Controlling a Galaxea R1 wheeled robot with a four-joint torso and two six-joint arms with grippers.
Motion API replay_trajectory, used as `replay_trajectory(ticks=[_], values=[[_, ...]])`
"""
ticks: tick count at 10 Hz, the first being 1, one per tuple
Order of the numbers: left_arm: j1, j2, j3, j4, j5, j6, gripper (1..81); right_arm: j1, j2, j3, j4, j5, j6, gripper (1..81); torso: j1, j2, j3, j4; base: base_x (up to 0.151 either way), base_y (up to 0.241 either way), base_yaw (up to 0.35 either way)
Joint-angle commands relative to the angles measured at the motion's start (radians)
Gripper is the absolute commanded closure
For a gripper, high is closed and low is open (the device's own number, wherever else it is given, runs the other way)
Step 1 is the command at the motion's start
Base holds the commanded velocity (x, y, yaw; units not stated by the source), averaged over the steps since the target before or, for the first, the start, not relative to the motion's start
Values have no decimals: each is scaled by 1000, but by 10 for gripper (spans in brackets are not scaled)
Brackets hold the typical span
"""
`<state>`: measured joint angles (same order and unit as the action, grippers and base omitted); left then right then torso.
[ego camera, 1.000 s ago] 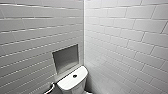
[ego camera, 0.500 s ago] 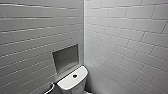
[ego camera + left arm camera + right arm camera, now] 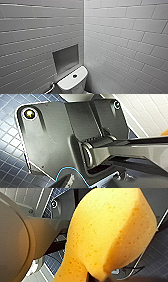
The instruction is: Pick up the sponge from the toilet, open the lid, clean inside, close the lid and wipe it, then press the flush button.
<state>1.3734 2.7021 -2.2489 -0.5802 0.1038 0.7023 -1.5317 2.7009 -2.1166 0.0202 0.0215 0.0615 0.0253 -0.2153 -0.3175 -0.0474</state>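
Toilet (image 3: pixel 73 80) in tiled corner (image 3: pixel 84 30).
Right gripper (image 3: pixel 98 277) clamped on sponge (image 3: pixel 112 230); left gripper (image 3: pixel 75 181): cannot tell.

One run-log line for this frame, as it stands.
sponge: orange, held in right gripper, blue floor tiles behind | toilet: flush button on top, low in head view | wall niche: above toilet

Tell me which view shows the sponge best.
Right wrist view: the sponge looms close, pores plain. Left wrist view catches a small orange sliver, likely it. Head view looks at the toilet tank.
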Motion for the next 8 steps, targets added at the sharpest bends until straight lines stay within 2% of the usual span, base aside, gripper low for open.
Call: replay_trajectory(ticks=[1,5,8], values=[[-72,-113,121,-15,71,-4,10,31,-54,60,-6,-46,4,811,0,0,0,0,0,0,0],[-202,-305,406,-18,80,-9,10,37,-108,127,-6,-45,6,811,0,0,0,0,0,0,0],[-322,-413,560,-20,102,-32,10,40,-169,205,-6,-20,6,811,0,0,0,0,0,0,0]])
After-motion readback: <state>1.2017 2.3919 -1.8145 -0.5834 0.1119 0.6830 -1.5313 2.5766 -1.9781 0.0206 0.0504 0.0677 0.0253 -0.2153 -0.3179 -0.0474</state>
